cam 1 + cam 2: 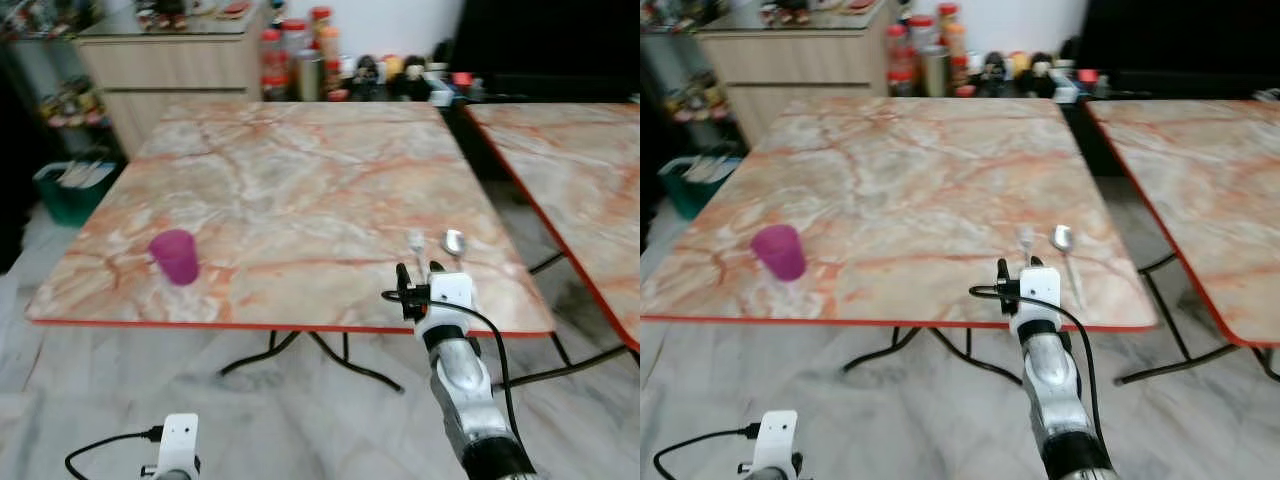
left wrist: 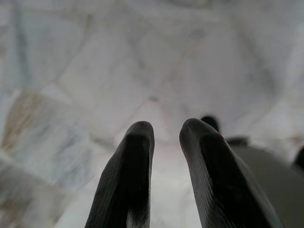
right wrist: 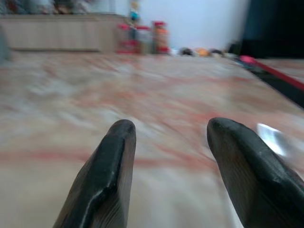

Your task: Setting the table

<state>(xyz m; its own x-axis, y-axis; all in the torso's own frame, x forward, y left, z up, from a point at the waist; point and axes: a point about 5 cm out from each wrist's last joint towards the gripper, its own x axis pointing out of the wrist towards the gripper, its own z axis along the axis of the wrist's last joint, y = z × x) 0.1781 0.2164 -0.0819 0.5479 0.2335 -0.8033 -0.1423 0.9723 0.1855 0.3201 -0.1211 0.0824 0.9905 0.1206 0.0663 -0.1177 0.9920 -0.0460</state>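
Observation:
A purple cup [image 1: 176, 256] stands upright near the front left of the marble table [image 1: 300, 170]. A fork [image 1: 416, 241] and a spoon [image 1: 454, 243] lie side by side at the front right. My right gripper [image 1: 418, 272] hovers over the table's front edge just short of the fork, open with nothing between its fingers. In the right wrist view the spoon [image 3: 270, 137] shines past the right fingertip [image 3: 223, 130]. My left arm [image 1: 178, 445] hangs low over the floor. Its gripper [image 2: 166, 130] shows a narrow gap between the fingers and holds nothing.
A second marble table [image 1: 580, 170] stands to the right across a narrow gap. Bottles and jars [image 1: 300, 60] line the far edge beside a wooden cabinet [image 1: 170, 60]. A green bin [image 1: 75, 190] sits on the floor at left. Black table legs [image 1: 300, 350] spread below.

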